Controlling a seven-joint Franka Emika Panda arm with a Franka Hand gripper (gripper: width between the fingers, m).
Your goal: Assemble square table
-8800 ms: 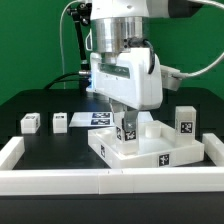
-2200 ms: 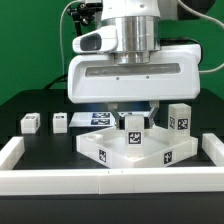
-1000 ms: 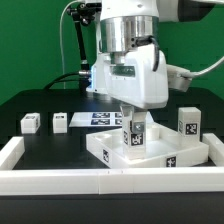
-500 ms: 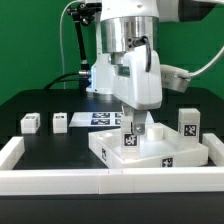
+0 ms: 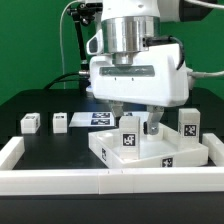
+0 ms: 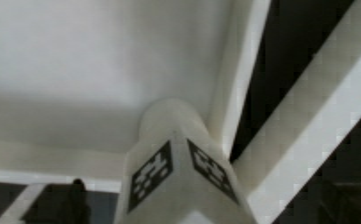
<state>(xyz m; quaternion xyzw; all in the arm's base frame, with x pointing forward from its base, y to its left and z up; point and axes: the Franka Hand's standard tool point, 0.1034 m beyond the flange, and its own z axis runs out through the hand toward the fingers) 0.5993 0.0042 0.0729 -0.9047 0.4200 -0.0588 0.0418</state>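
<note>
White slab [image 5: 148,152] lies on the black table [image 5: 40,100] just beside the low wall [image 5: 60,180], two legs [image 5: 130,137] upright on it. The gripper [image 5: 134,124] straddles one leg, jaws wide apart, holding nothing.

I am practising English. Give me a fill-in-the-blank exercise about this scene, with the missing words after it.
1. Two leg posts stand ___ on the square table.
2. On the exterior view's left, ___ small leg posts rest on the black tabletop.
3. The pincer hovers over one standing post with its jaws ___.

Missing words: upright; two; open.
</note>
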